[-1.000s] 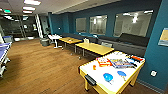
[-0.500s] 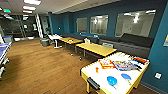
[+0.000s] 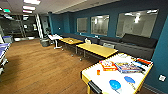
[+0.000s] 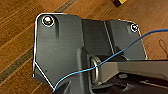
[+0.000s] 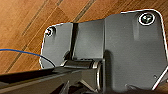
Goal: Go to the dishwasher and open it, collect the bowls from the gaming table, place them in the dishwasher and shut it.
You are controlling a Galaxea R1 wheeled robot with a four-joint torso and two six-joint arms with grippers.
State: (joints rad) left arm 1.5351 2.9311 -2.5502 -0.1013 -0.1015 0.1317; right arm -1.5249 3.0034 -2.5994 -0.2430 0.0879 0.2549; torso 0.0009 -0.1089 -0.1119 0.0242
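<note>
The gaming table, with a glossy white top and yellow rim, stands at the lower right of the head view. Two small blue bowls rest on its near end: one bowl by the front edge, the other bowl just right of it and apart from it. Behind them lie board-game boxes and a small orange piece. Both wrist views look down over the robot's dark plate onto the wooden floor. The dishwasher is out of view.
A row of yellow-topped tables and a white one runs along the blue wall, with dark sofas behind. Wide wooden floor spreads to the left. A blue table edge sits at the far left.
The whole head picture has shifted: the camera has come a little nearer the gaming table, which now looks slightly larger and lower. Nothing on the table has moved.
</note>
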